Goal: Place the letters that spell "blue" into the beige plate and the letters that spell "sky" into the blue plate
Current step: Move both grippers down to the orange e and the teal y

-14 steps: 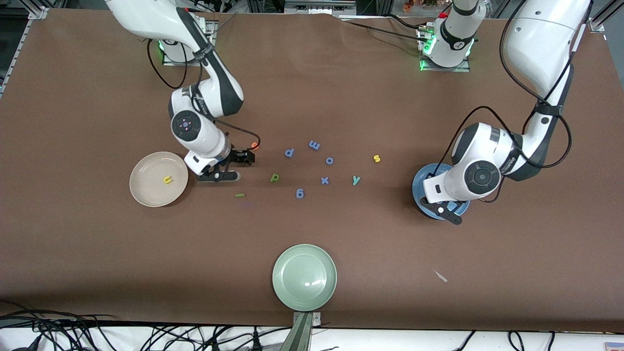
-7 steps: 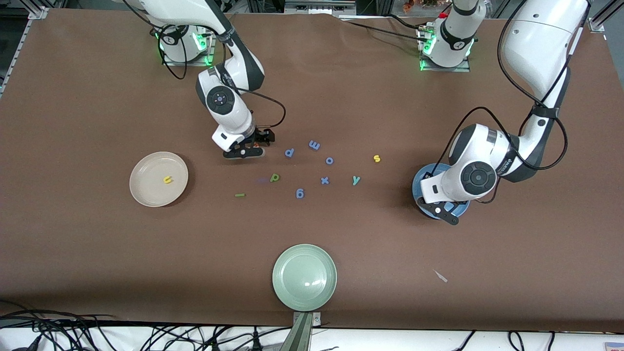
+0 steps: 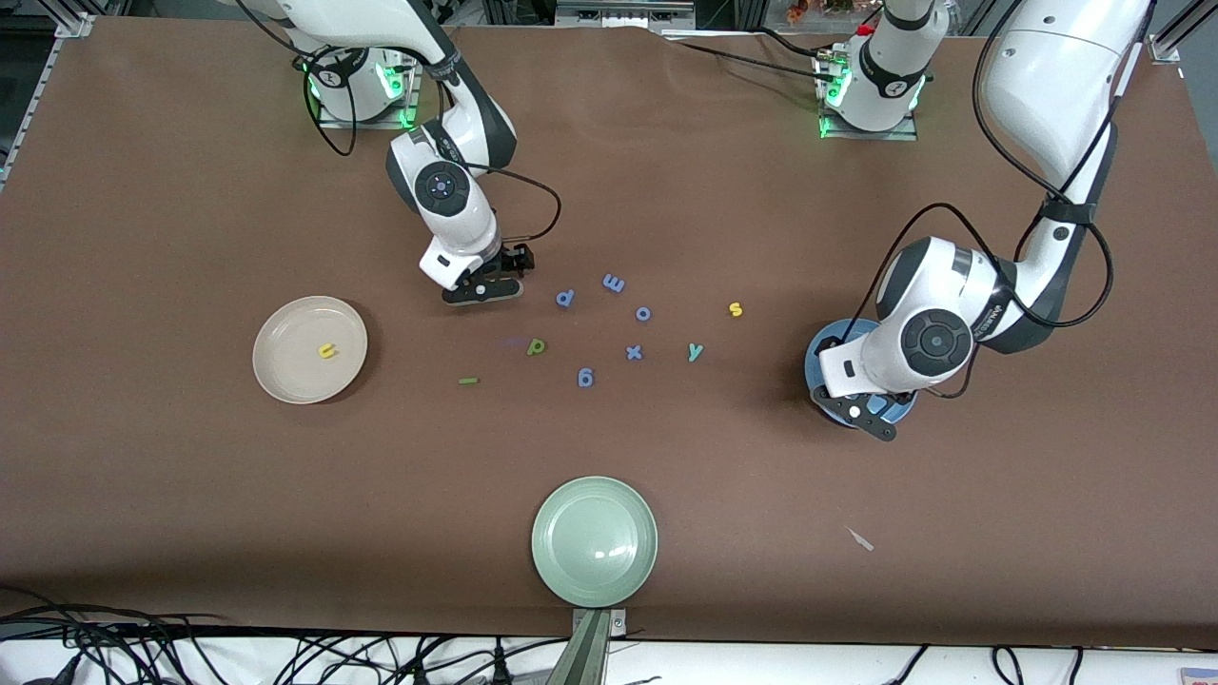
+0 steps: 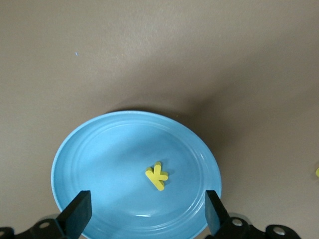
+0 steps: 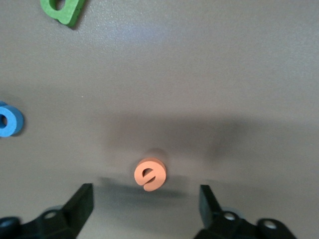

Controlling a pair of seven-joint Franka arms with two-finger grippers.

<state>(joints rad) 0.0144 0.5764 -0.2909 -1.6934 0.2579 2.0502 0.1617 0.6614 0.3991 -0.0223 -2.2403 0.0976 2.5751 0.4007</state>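
The left gripper (image 4: 147,219), fingers spread wide and empty, hangs over the blue plate (image 4: 89,149), hiding most of it from the front camera. The yellow "k" (image 4: 157,176) lies inside. The right gripper (image 5: 144,206), also wide, straddles the orange "e" (image 5: 149,174), which its arm hides from the front.

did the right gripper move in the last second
Yes. The right gripper went from beside the beige plate toward the robots' bases, and now hangs open over the orange e, away from that plate.

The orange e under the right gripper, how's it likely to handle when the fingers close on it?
The orange e looks like a small foam piece, so probably very light and a bit squashy. Lying flat on the table, it shouldn't roll or tip, but may skid if nudged. It sits low between the right gripper's open fingers, so little edge shows to pinch.
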